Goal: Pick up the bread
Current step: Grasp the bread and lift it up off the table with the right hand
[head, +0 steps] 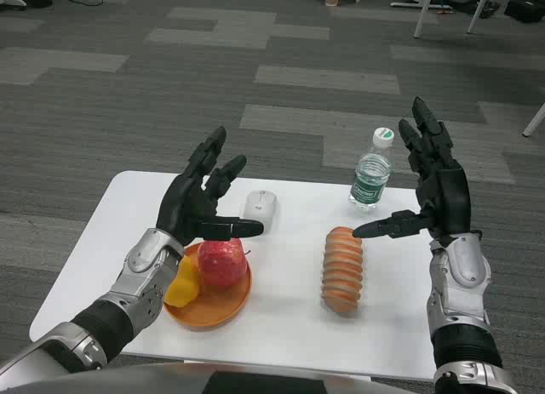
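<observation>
A ridged brown bread loaf lies lengthwise on the white table, right of centre. My right hand hovers open above and just right of the loaf, fingers spread upward, thumb pointing left over the loaf's far end. My left hand is raised open over the left side of the table, above the orange plate, holding nothing.
An orange plate near the front left holds a red apple and a yellow fruit. A white computer mouse lies mid-table. A clear water bottle with green label stands at the far edge, behind the loaf.
</observation>
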